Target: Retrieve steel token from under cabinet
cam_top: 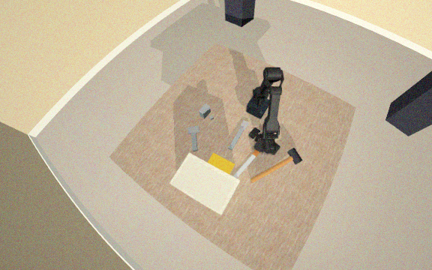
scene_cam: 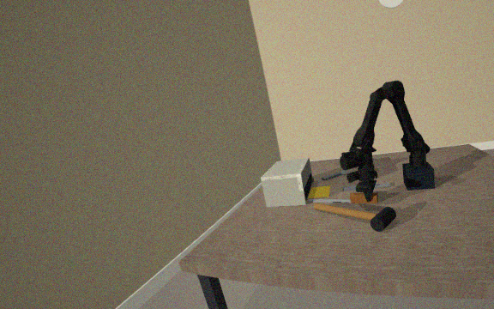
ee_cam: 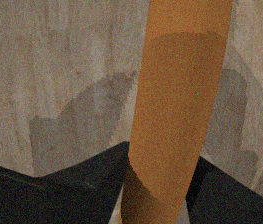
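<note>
The white cabinet [cam_top: 205,184] [scene_cam: 285,190] stands on the table, with the yellow marked area [cam_top: 221,163] [scene_cam: 320,192] at its front. The steel token cannot be made out in any view. My gripper [cam_top: 259,151] [scene_cam: 366,196] [ee_cam: 158,153] is shut on the orange handle [ee_cam: 182,90] of a long tool. The tool's flat pale blade [cam_top: 246,165] [scene_cam: 329,201] points toward the cabinet's front corner, beside the yellow area. Its tip is close to that corner; whether it touches or reaches under is unclear. The tool is low over the table or on it.
A mallet [cam_top: 274,169] [scene_cam: 346,211] with an orange handle and black head lies beside the held tool. A grey flat bar [cam_top: 238,135] and a grey T-shaped tool [cam_top: 194,139] lie on the other side. A grey block [cam_top: 205,111] and a tiny grey piece [cam_top: 211,118] are farther back.
</note>
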You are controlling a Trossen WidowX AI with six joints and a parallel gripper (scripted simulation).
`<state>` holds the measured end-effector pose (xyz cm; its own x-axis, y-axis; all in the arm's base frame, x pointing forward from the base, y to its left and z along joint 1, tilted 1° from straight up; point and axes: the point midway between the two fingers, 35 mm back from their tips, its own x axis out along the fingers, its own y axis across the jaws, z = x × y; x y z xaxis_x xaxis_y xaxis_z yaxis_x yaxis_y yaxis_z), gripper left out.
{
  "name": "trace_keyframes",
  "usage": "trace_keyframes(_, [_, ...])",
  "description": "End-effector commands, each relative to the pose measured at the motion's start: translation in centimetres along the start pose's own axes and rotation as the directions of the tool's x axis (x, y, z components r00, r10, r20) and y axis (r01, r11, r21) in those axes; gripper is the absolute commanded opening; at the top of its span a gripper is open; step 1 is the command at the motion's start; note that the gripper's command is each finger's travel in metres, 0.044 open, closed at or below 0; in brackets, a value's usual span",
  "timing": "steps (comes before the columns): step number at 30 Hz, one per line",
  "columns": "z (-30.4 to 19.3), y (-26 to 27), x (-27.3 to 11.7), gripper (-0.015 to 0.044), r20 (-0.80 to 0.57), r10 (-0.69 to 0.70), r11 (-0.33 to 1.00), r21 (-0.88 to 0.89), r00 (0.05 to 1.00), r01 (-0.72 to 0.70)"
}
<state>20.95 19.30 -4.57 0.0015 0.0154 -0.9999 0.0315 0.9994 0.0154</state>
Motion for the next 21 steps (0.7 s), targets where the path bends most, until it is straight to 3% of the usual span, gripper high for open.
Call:
trace_keyframes(1, [-1.0, -0.1, 0.1, 0.0000, -0.006, -0.003, 1.000, 0.000, 1.000, 0.003])
trace_keyframes(21, [-1.0, -0.9, -0.2, 0.0000, -0.003, -0.002, 0.998, -0.059, 1.000, 0.002])
